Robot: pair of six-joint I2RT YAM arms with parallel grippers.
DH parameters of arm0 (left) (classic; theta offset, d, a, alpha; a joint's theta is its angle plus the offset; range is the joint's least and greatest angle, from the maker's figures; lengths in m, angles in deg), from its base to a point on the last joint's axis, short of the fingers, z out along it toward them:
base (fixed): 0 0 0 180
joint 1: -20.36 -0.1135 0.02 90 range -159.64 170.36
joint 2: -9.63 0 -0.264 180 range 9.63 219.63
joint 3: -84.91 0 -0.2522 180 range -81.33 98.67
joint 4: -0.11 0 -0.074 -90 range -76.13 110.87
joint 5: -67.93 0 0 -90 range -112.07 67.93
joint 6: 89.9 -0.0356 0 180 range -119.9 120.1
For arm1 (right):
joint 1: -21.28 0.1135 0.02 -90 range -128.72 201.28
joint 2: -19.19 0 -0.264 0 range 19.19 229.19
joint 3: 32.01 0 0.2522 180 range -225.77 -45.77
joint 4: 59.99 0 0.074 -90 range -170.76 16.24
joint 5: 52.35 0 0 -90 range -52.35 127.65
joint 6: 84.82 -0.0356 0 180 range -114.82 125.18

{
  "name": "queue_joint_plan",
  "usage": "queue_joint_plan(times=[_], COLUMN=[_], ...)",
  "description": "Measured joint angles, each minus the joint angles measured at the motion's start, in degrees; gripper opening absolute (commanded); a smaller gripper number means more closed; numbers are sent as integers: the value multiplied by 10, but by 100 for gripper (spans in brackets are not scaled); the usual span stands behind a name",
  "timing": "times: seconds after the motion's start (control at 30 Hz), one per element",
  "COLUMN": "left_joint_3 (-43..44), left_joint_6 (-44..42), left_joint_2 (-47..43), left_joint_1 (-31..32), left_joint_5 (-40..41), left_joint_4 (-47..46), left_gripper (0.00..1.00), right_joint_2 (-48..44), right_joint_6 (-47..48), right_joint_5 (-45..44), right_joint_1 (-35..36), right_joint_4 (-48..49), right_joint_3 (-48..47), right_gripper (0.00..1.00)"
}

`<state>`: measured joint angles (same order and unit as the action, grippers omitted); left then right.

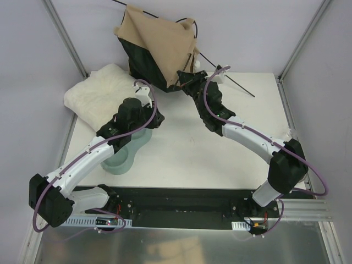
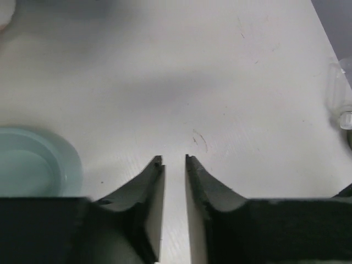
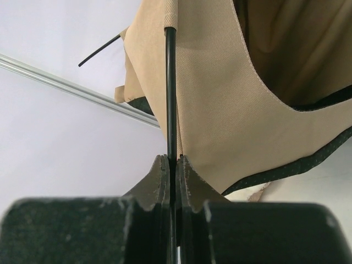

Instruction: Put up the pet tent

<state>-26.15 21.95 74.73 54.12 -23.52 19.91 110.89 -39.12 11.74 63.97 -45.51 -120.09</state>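
The pet tent stands half-collapsed at the back of the table, tan fabric over a black panel, with thin black poles sticking out. My right gripper is at its lower right corner. In the right wrist view the right gripper is shut on a thin black pole that runs up into the tan fabric. My left gripper hovers over bare table left of centre, apart from the tent. In the left wrist view the left gripper shows a narrow gap with nothing in it.
A white fluffy cushion lies at the back left beside the tent. A pale green double pet bowl sits under the left arm, and its rim shows left of the fingers. One pole end reaches over the table's right part.
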Motion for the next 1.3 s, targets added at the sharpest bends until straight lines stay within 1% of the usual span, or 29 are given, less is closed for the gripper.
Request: queue_joint_plan(times=[0.03, 0.07, 0.17, 0.27, 0.3, 0.43, 0.57, 0.73, 0.83, 0.93, 1.03, 1.13, 1.2, 1.3], left_joint_3=[3, 4, 6, 6, 6, 9, 30, 59, 65, 66, 66, 66, 66, 73], left_joint_6=[-5, -10, -31, -54, -63, -88, -98, -101, -104, -112, -125, -138, -144, -152], left_joint_2=[3, 6, 12, 14, 14, 27, 58, 99, 113, 122, 129, 134, 137, 149], left_joint_1=[0, 0, 0, 0, 0, -4, -23, -63, -80, -82, -82, -82, -82, -82], left_joint_5=[0, 2, 10, 23, 26, 36, 34, 16, -6, -37, -71, -94, -105, -108], left_joint_4=[-4, -8, -22, -57, -70, -129, -164, -198, -219, -235, -251, -270, -282, -288], left_gripper=[36, 48, 69, 79, 80, 80, 71, 61, 61, 64, 65, 64, 60, 48], right_joint_2=[0, 0, 0, 0, 0, 0, 0, 0, 0, 0, 0, 2, 4, 6], right_joint_6=[1, 2, 3, 3, 2, 2, 0, -2, -3, -5, -6, -8, -11, -15], right_joint_5=[2, 4, 9, 13, 13, 16, 20, 26, 28, 28, 28, 29, 30, 32], right_joint_1=[0, 0, 0, 1, 2, 4, 4, 4, 4, 4, 4, 5, 5, 5], right_joint_4=[0, 0, 0, -1, -1, -3, -4, -6, -7, -6, -6, -7, -7, -7], right_joint_3=[0, 0, 0, 0, 0, 0, 0, 0, 0, 0, 0, 0, 0, 0], right_gripper=[0, 0, 0, 0, 0, 0, 0, 0, 0, 0, 0, 0, 0, 0])
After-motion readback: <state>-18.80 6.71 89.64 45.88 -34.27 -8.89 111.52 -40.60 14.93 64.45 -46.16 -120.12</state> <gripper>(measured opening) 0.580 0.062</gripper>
